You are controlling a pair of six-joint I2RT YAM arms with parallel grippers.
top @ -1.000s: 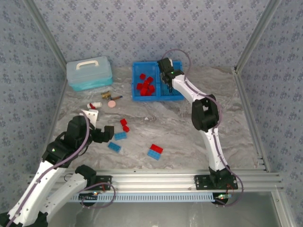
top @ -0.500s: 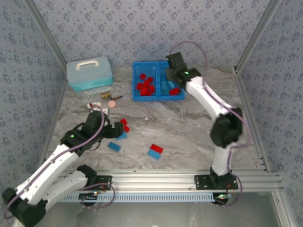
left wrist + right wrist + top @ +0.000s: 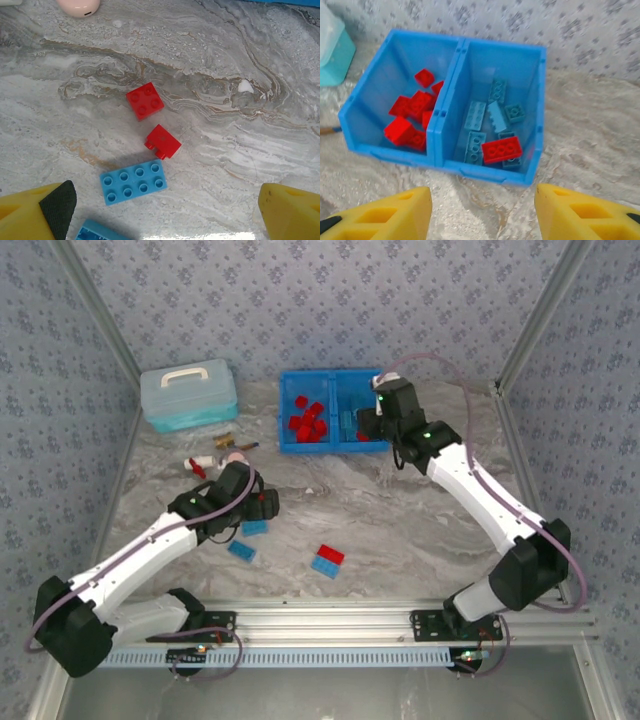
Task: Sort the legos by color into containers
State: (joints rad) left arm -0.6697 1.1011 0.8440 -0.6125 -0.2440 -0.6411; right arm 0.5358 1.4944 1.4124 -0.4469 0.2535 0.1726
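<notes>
- One red brick [image 3: 502, 149] lies in the right compartment of the blue bin [image 3: 447, 117], resting on the light blue bricks [image 3: 475, 115]. A second ago the right gripper [image 3: 482, 200] stood directly over that compartment, so the brick looks to have been dropped on the wrong side of the divider.
- That gripper has since drawn back to just in front of the bin's right compartment. Its fingers stand apart with nothing between them.
- The bin's left compartment holds the red pile [image 3: 412, 112], all of one colour.
- The left gripper [image 3: 165, 197] has swung in closer to the bin from its spot a second ago. It hangs with fingers spread wide and empty, well in front of the left compartment.
- Below it lie two small red bricks [image 3: 144, 101] and, on the side away from the bin, a blue brick [image 3: 133, 181].
- Farther from the bin sit a second blue brick [image 3: 241, 550] and a touching red-and-blue pair [image 3: 327, 560].
- Judged from this, the sort is well past halfway. Six loose bricks remain, and the stray red one will probably need lifting across the divider.
</notes>
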